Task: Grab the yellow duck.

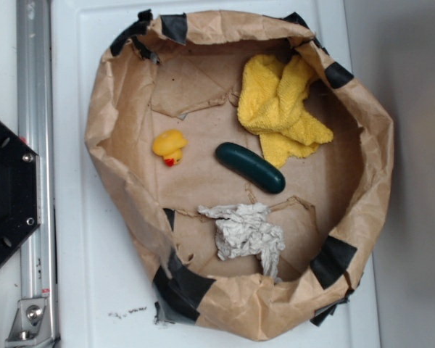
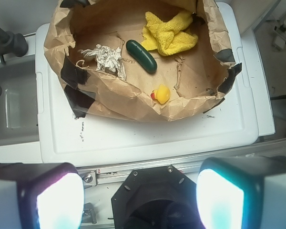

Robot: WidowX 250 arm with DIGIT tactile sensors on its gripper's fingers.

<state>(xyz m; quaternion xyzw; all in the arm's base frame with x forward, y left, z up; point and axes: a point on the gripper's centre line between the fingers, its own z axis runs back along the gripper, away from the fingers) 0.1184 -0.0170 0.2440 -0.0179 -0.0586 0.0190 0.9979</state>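
Here the yellow duck point(image 1: 170, 146) is sitting inside the paper bag point(image 1: 112, 116) near its wall, apart from the cucumber toy point(image 1: 250, 167); the gripper point(image 2: 140, 193) is hanging open, well away. Light, glossy, probably slippery: pinching its body looks safest

fingers point(image 2: 55, 200) cropped, glare-blurred | black base point(image 1: 3, 192) cut off
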